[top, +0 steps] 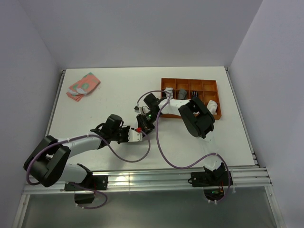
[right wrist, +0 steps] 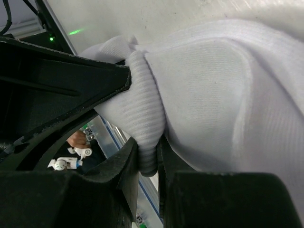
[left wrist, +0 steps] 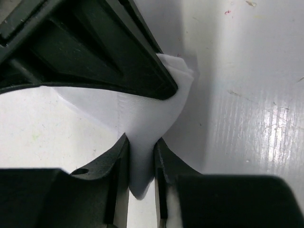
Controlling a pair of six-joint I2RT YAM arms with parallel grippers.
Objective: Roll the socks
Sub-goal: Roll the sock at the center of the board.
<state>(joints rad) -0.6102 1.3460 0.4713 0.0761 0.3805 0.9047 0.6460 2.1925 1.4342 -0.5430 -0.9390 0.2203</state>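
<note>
Firmly pressed together, the left fingers [left wrist: 116,164] pinch a thin fold of the white sock [left wrist: 142,123], and a small point of fabric pokes out below them. Above the pinch the cloth fans out wide and flat, and a black wedge-shaped part [left wrist: 104,57] bears on its upper edge. The right fingers [right wrist: 123,166] are likewise clamped on the same sock, gripping the thick ribbed cuff, which bulges up between them. The smoother knit body spreads away to the right in soft folds.

From above, both pairs of fingers meet near the middle of the worktop [top: 118,90], a little nearer the front edge. The sock is held between them, mostly hidden under the two wrists. The left arm [top: 80,142] reaches in low from the front left, while the right arm [top: 197,118] arches over from the front right and doubles back toward the centre. A purplish cable [top: 161,152] loops across the surface between them.

The pink sock [top: 83,85] with teal patches lies folded at the far left, well apart from the arms. At the far right sits the orange tray [top: 214,86], with fabric bundles [top: 182,93] in white, grey and dark in its compartments; they are too small for any marking on them to be read
</note>
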